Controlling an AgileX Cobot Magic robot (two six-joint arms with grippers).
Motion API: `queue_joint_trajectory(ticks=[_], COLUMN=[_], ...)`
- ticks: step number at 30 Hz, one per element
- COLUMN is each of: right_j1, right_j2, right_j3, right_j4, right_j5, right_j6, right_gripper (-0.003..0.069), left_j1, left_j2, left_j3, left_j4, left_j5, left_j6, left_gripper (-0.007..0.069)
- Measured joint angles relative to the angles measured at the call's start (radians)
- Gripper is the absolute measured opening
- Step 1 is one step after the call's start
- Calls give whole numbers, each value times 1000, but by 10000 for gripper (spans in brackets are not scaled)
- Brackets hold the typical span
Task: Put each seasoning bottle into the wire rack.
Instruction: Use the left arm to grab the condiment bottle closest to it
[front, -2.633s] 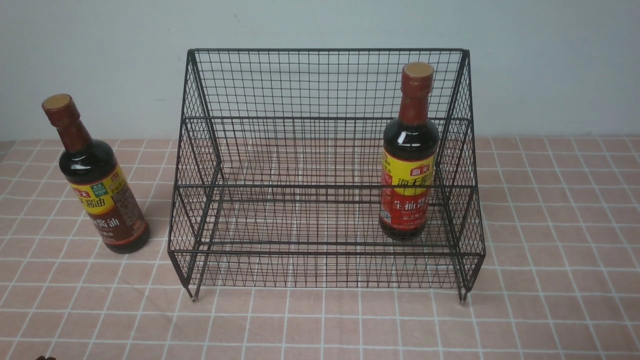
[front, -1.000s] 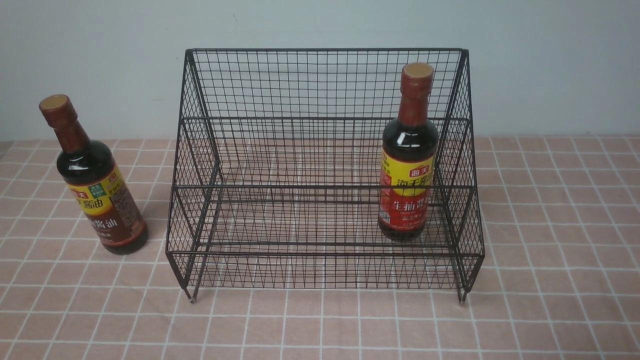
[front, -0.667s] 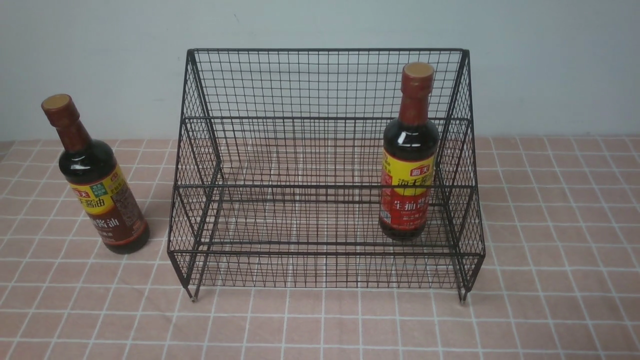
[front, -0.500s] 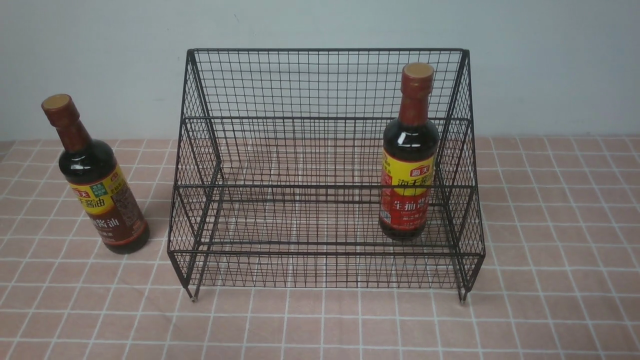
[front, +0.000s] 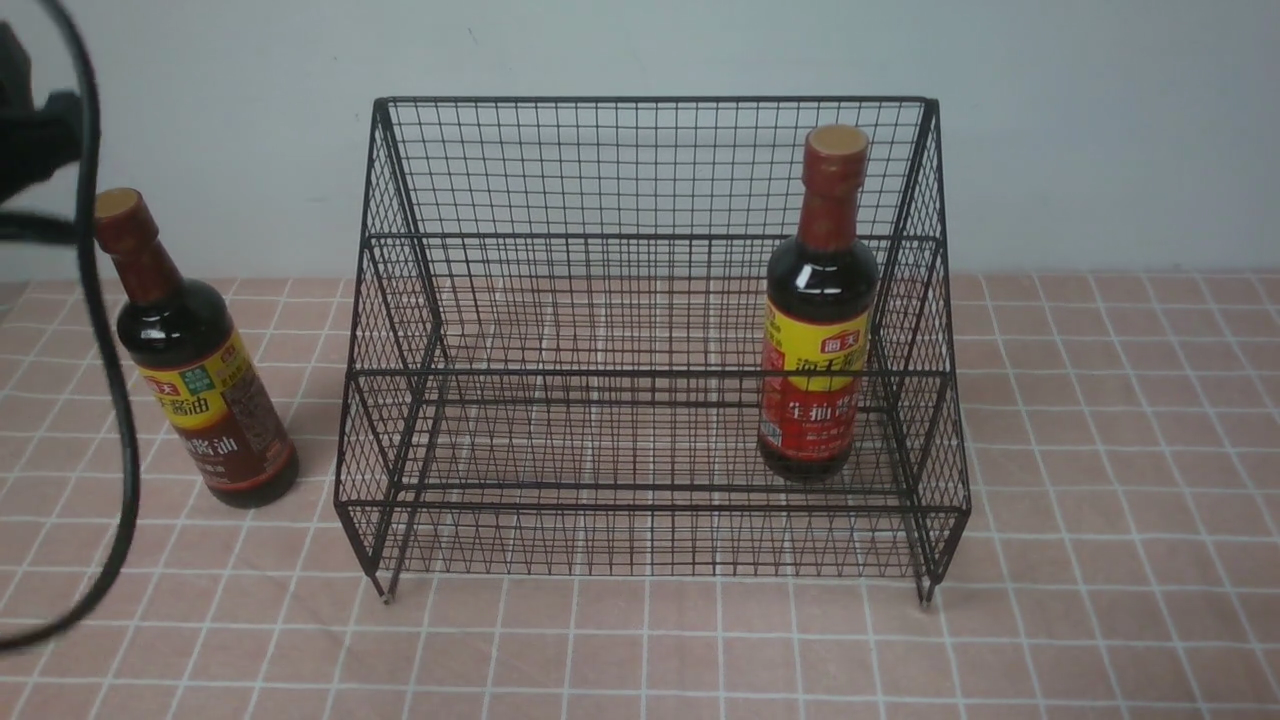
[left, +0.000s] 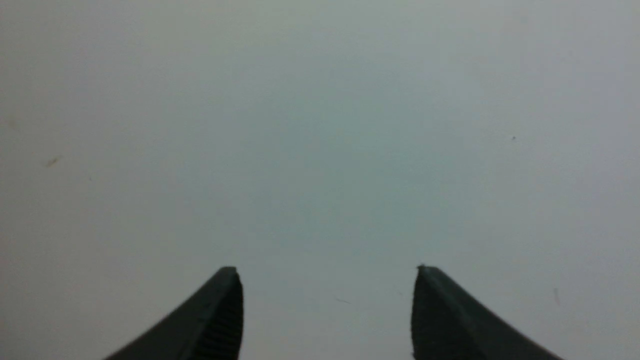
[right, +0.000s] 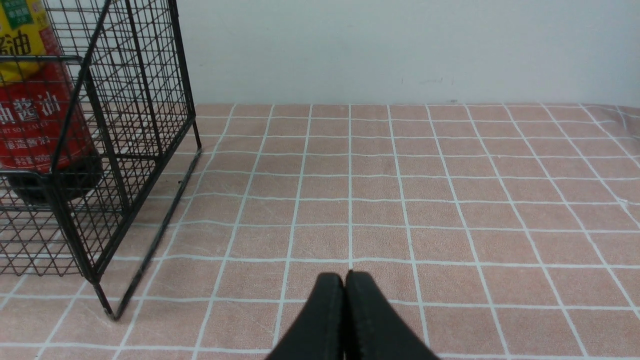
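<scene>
The black wire rack (front: 650, 240) stands mid-table. A red-label seasoning bottle (front: 815, 330) is upright on its lower step at the right end, also seen through the mesh (right: 35, 125). A brown-label seasoning bottle (front: 200, 380) stands on the cloth left of the rack, outside it. My left gripper (left: 325, 272) is open, empty, and faces only the plain wall. In the front view just part of the left arm (front: 30, 140) shows, above and left of the brown-label bottle. My right gripper (right: 345, 277) is shut, empty, low over the cloth to the right of the rack (right: 135, 100).
A black cable (front: 110, 380) from the left arm hangs in a loop in front of the brown-label bottle's left side. The pink checked tablecloth (front: 1100, 500) covers the table, and a pale wall (front: 1100, 120) rises close behind the rack.
The left arm and its cable have come into the front view at the upper left, near the brown-label bottle. Both bottles and the rack stand where they were.
</scene>
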Motion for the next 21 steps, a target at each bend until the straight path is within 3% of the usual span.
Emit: queue_joint_trajectory(ticks=[3, 6, 21], right_j1=[0, 0, 0], right_j2=[0, -1, -1], right_j3=[0, 0, 0], right_j4=[0, 0, 0], right_j5=[0, 0, 0], right_j6=[0, 0, 0], right_gripper=[-14, -14, -14], left_j1=[0, 0, 0], left_j2=[114, 174, 337], left_j3=[-89, -120, -129], left_j4=[-95, -142, -211], left_j5=[0, 0, -1], left_j6=[130, 175, 211], left_gripper=[489, 491, 498])
